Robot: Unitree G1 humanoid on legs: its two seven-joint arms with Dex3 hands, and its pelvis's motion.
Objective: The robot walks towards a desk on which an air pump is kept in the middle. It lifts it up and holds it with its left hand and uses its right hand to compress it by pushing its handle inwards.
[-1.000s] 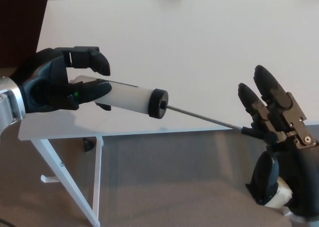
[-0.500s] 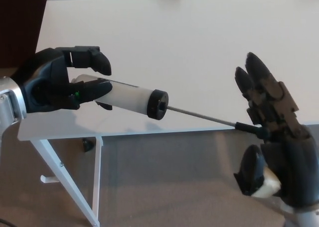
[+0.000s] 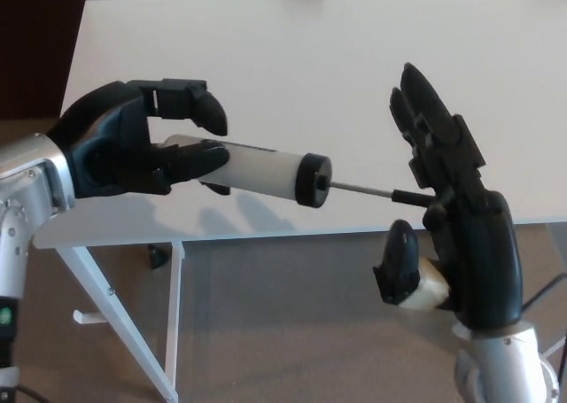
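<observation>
The air pump (image 3: pixel 266 168), a white cylinder with a black end cap, is held level above the desk's front edge. My left hand (image 3: pixel 133 146) is shut on its left end, fingers over the top and thumb beneath. A thin metal rod (image 3: pixel 359 189) runs from the cap to the right, ending in a small black handle (image 3: pixel 409 196). My right hand (image 3: pixel 452 226) stands upright with its fingers apart and straight. Its palm presses against the handle, and it grips nothing.
The white desk (image 3: pixel 337 66) fills the upper picture, its front edge running just below the pump. White desk legs (image 3: pixel 115 314) slant down at the lower left over brown carpet. A dark panel (image 3: pixel 35 40) stands at the far left.
My right hand has moved left and up, pushing the handle in, so the exposed rod is much shorter. The left hand and pump have shifted slightly right and up.
</observation>
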